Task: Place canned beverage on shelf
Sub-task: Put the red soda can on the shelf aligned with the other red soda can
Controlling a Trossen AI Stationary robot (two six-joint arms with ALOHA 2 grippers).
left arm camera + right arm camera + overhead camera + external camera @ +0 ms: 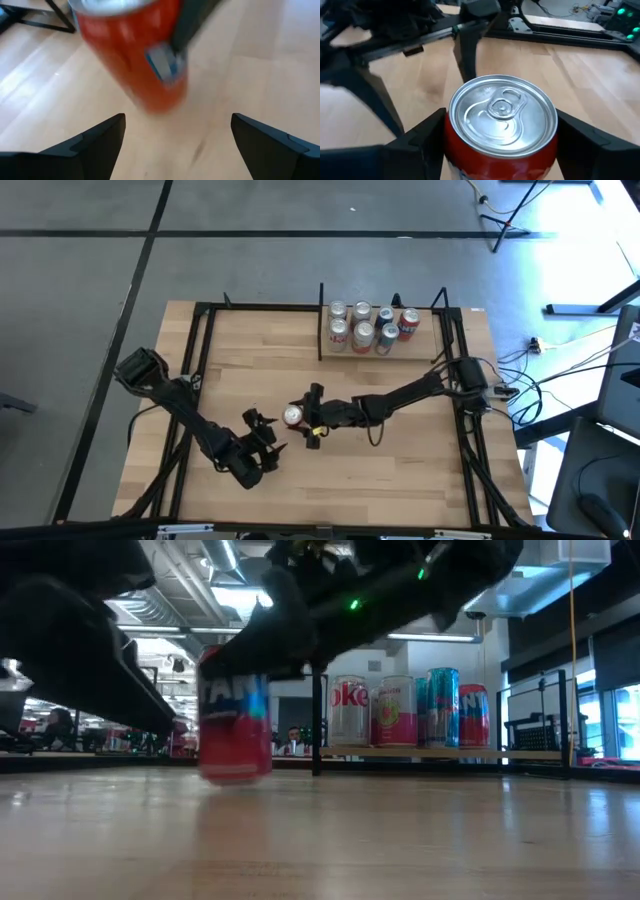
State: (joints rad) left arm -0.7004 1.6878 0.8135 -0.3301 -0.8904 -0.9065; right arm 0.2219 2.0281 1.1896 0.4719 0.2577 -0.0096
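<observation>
Black metal rails frame the wooden tabletop. Beyond the tabletop's right edge, loose cables trail across the grey floor. A black stand rests on the floor behind the tabletop.

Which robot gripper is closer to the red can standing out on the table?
The right. The right gripper has its fingers on either side of the red can. The left gripper sits open a little way off, pointing toward the can.
</observation>
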